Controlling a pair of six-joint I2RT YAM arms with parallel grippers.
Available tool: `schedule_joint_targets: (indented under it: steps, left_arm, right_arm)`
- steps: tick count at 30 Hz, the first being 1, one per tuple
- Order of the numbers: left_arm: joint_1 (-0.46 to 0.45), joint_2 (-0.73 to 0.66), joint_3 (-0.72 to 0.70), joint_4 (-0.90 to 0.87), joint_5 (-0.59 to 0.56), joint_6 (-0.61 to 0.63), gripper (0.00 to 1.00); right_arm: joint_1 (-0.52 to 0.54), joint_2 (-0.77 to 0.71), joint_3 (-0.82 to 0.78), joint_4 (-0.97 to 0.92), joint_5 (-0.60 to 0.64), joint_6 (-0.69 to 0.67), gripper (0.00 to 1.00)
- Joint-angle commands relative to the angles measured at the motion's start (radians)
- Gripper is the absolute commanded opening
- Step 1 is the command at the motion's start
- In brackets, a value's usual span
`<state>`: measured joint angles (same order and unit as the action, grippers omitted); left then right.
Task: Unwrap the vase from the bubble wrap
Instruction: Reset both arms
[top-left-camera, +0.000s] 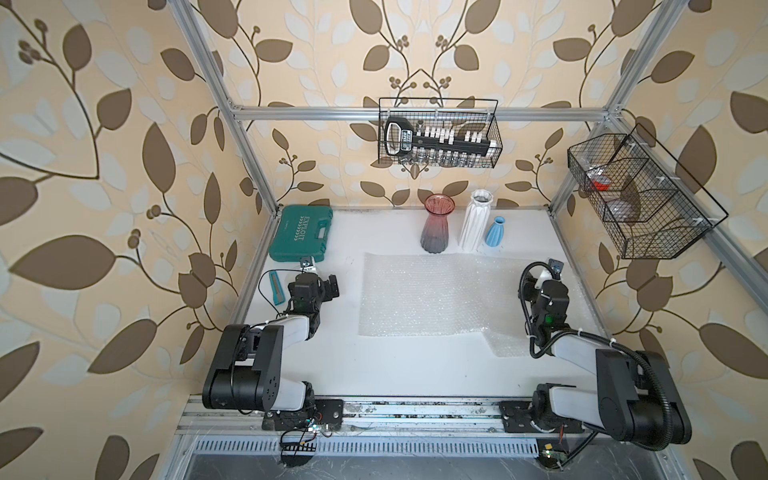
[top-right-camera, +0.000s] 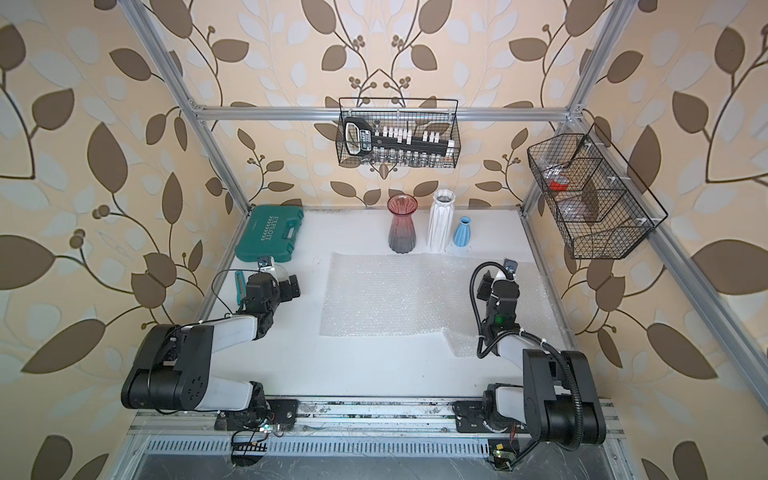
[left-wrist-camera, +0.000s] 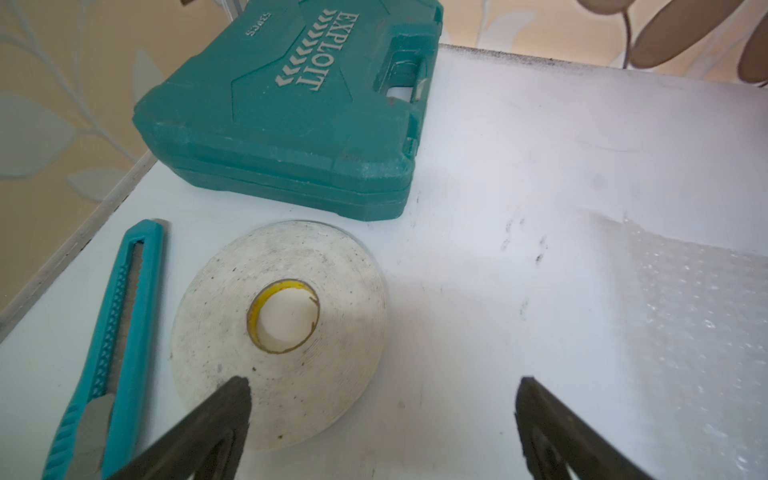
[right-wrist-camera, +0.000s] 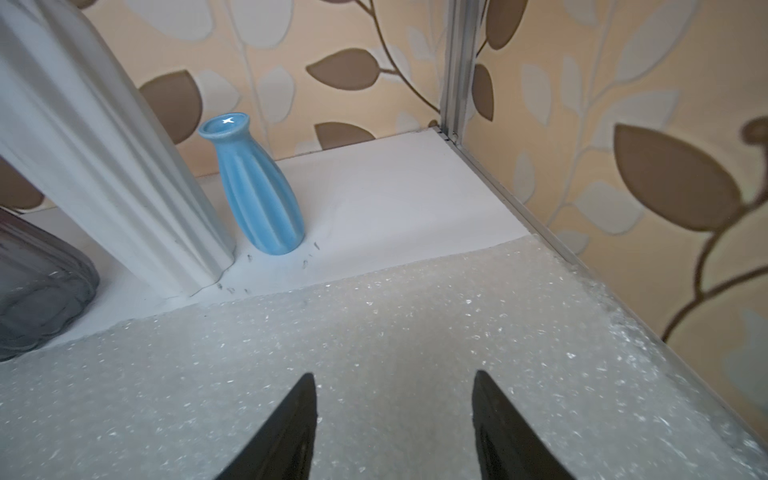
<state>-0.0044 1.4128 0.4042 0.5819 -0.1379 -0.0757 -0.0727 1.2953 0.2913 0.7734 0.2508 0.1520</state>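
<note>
STATE: I read left tool (left-wrist-camera: 383, 381) spread wide, empty, over tape roll (left-wrist-camera: 345, 291); right tool (right-wrist-camera: 395, 374) part open, empty, above bubble wrap (top-left-camera: 432, 295) lying flat on the surface (top-left-camera: 395, 374) | RISK: sheet edge sits just beside red vase (top-left-camera: 436, 228); dragging it may topple the vase.

We read EXPLOIT, beside a row of chevrons, embossed on the teal tool case (left-wrist-camera: 291, 112) lid; its smaller marking is unclear.

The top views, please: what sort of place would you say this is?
Probably a staged robot test cell: an aluminium frame lined with leaf wallpaper encloses a white table, with a left arm and right arm mounted at its front.
</note>
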Motion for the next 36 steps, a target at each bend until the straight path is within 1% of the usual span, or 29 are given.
schedule_joint_targets:
  steps: [1,3,6,8,12,15,17,18,19,20,21,22,36]
  left_arm:
    - [0.012,0.014,-0.008,0.103,0.073,0.028,0.99]
    - [0.012,0.021,-0.018,0.130,0.114,0.045,0.99]
    - [0.012,0.088,-0.034,0.199,0.173,0.075,0.99]
    - [0.012,0.080,-0.009,0.135,0.171,0.074,0.99]
    - [0.012,0.090,-0.003,0.136,0.170,0.073,0.99]
    - [0.012,0.085,-0.005,0.133,0.169,0.074,0.99]
    - [0.011,0.084,-0.006,0.135,0.169,0.074,0.99]
    - [0.012,0.085,-0.005,0.134,0.170,0.074,0.99]
    - [0.012,0.083,-0.007,0.133,0.170,0.074,0.99]
    - [0.010,0.083,-0.006,0.135,0.170,0.074,0.99]
    - [0.010,0.083,-0.006,0.135,0.169,0.074,0.99]
    - [0.011,0.083,-0.007,0.134,0.171,0.074,0.99]
    - [0.011,0.087,-0.003,0.133,0.169,0.071,0.99]
  right_arm:
    - [-0.003,0.023,-0.039,0.141,-0.121,-0.008,0.59]
    - [-0.003,0.031,-0.052,0.180,-0.142,-0.012,0.59]
    - [-0.003,0.052,-0.070,0.233,-0.179,-0.027,0.60]
    - [-0.003,0.078,-0.083,0.280,-0.193,-0.033,0.60]
    - [0.006,0.144,-0.098,0.361,-0.232,-0.054,0.62]
    - [0.037,0.204,-0.078,0.386,-0.230,-0.089,0.63]
    - [0.061,0.196,-0.041,0.293,-0.218,-0.111,0.66]
    - [0.070,0.199,-0.021,0.262,-0.212,-0.122,0.70]
    - [0.073,0.212,-0.002,0.243,-0.213,-0.127,0.78]
    - [0.071,0.212,0.004,0.225,-0.222,-0.124,0.86]
    - [0.064,0.208,0.003,0.225,-0.231,-0.121,0.97]
    - [0.065,0.210,0.003,0.227,-0.232,-0.121,1.00]
    - [0.064,0.208,0.002,0.225,-0.233,-0.121,1.00]
